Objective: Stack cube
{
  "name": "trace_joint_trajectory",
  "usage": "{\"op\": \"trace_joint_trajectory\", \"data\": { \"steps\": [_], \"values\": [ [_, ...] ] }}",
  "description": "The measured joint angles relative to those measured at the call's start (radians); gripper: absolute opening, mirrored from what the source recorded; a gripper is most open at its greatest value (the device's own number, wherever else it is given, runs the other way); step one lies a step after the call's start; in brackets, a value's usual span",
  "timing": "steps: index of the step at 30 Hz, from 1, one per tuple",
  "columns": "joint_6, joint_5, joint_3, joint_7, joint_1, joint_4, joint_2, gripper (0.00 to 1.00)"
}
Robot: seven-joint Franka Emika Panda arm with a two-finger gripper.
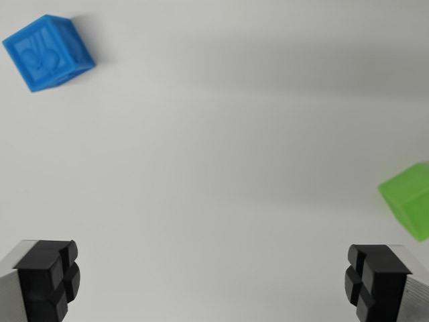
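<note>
My gripper (211,282) hangs spread wide with nothing between its black pads (50,278), the blue cube (49,52) lying far ahead toward the wrist view's left and the green cube (409,198) just beyond the right-hand finger, cut by the frame edge.

I count two cubes on my feed: one blue cube (49,52) and one green cube (409,198).
</note>
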Motion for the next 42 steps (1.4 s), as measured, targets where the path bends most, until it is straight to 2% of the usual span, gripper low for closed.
{"op": "trace_joint_trajectory", "data": {
  "steps": [15,23,42],
  "values": [
    [0.000,0.000,0.000,-0.002,0.000,0.000,0.000,1.00],
    [0.004,0.000,-0.005,-0.019,-0.001,-0.008,0.000,1.00],
    [0.060,0.000,-0.022,-0.136,-0.028,-0.069,-0.003,1.00]
  ]
}}
